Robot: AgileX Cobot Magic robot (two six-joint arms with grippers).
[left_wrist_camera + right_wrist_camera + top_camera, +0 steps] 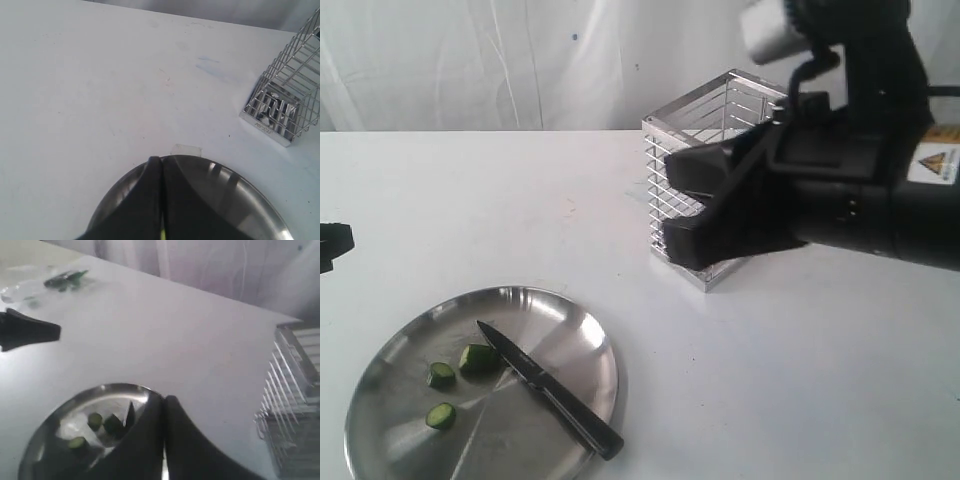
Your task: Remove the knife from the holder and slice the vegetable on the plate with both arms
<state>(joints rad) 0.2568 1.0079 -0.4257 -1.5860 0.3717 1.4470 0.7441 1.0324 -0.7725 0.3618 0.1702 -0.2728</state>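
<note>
Black slim paring knife [550, 393] lies on the round steel plate [570, 330], touching cut green vegetable pieces [477, 358]; we record both pincers, left [161, 162] and right [164, 400], clenched empty.

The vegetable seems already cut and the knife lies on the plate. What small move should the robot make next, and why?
Probably retract both arms and stop. The vegetable lies in three pieces on the plate, the knife rests there unheld, and both the right gripper and left gripper are shut on nothing.
</note>
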